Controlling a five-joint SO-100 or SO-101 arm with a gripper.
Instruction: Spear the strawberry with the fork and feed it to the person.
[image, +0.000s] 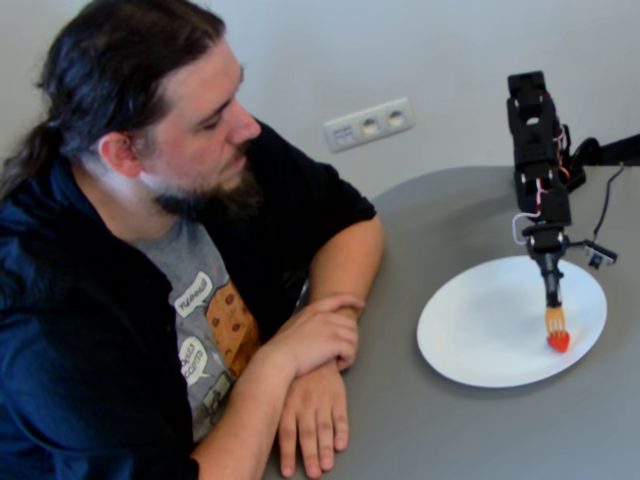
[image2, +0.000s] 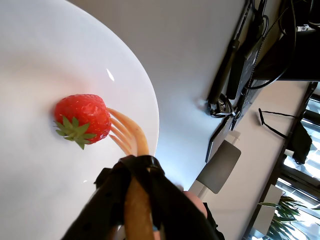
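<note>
Grey round table (image: 440, 420), plain wall. One white plate (image: 480, 330), one strawberry (image2: 82, 118) sitting around 4 o'clock on it in the fixed view. One fork (image2: 131, 135), tines touching the berry, probably lining up the stab. Gripper (image2: 137, 172) looks clamped on the fork. One person (image: 160, 200) waits at 9 o'clock.

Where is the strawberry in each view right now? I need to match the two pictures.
Fixed view: strawberry at lower right, on the near part of the white plate, under the fork.
Wrist view: strawberry left of centre, at the fork tines.
Shared landmark: the white plate.
</note>
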